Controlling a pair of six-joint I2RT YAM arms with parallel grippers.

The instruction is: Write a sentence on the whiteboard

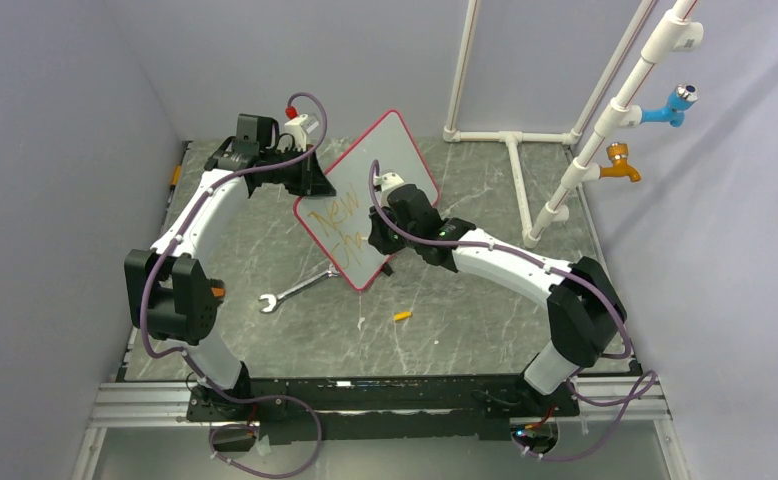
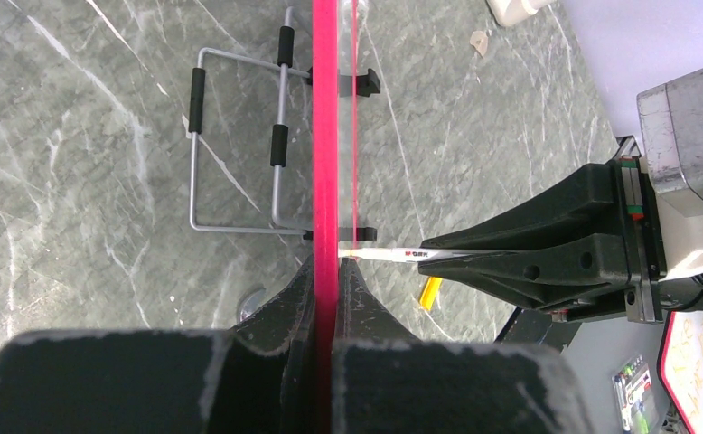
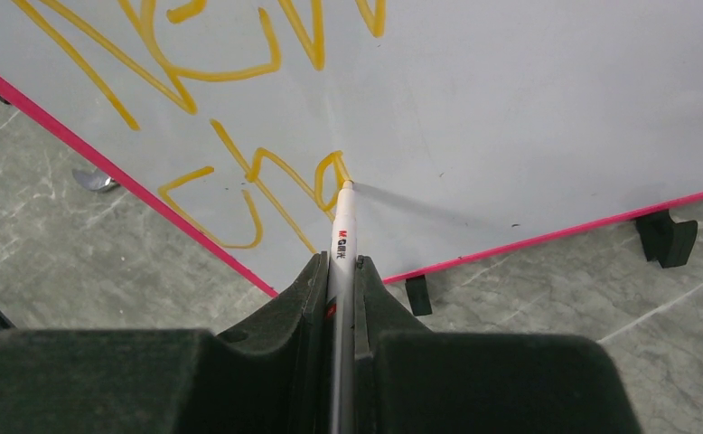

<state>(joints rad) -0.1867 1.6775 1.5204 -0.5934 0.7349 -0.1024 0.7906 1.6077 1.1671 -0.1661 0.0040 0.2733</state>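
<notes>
The whiteboard [image 1: 390, 165] with a thin red frame stands tilted up near the table's middle. My left gripper [image 1: 317, 178] is shut on the board's red edge [image 2: 326, 181] at its upper left side. Orange writing [image 1: 335, 215] reads "New" with a second line "Cha" [image 3: 239, 194] begun under it. My right gripper [image 1: 377, 232] is shut on a white marker [image 3: 341, 240]. The marker's tip touches the board at the end of the last orange stroke. The marker also shows in the left wrist view [image 2: 393, 255], pointing at the board.
A silver wrench [image 1: 295, 290] lies on the table just below the board. An orange marker cap [image 1: 402, 316] lies in front. The board's wire stand [image 2: 239, 136] shows behind it. White pipes [image 1: 555, 140] with blue and orange taps stand at the back right.
</notes>
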